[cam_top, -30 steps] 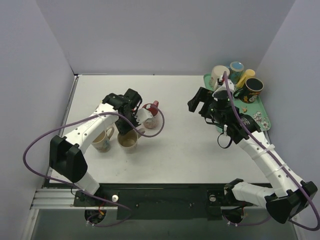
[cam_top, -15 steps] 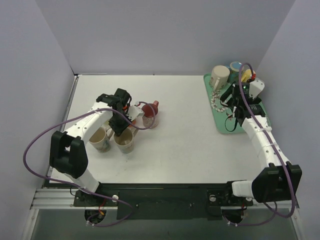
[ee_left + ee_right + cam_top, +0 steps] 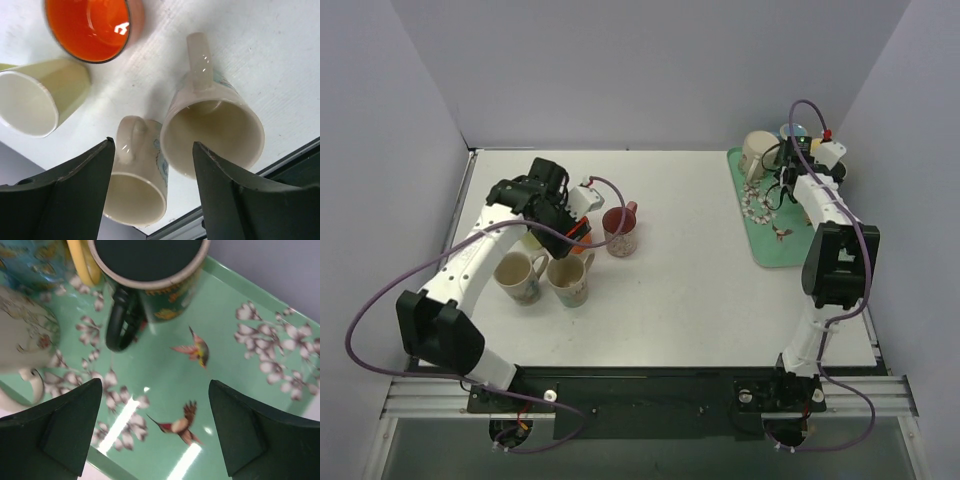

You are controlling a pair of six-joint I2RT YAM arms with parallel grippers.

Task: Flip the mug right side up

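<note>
Red mug (image 3: 619,231) upright on table's (image 3: 700,300) left half, seemingly done; left fingers (image 3: 75,190) spread, empty. Right fingers (image 3: 60,420) spread above tray (image 3: 240,365): next, likely seek any overturned mug.

No lettering, number or brand can be read in any view.
The green tray (image 3: 235,365) on the far right carries only painted hummingbirds and blossoms; the dark mug (image 3: 150,280) on it shows orange and gold motifs, not letters. On the left, the two cream mugs (image 3: 215,130) have blurred blue-green markings too indistinct to read, and the orange-lined mug (image 3: 90,25) is plain.
</note>
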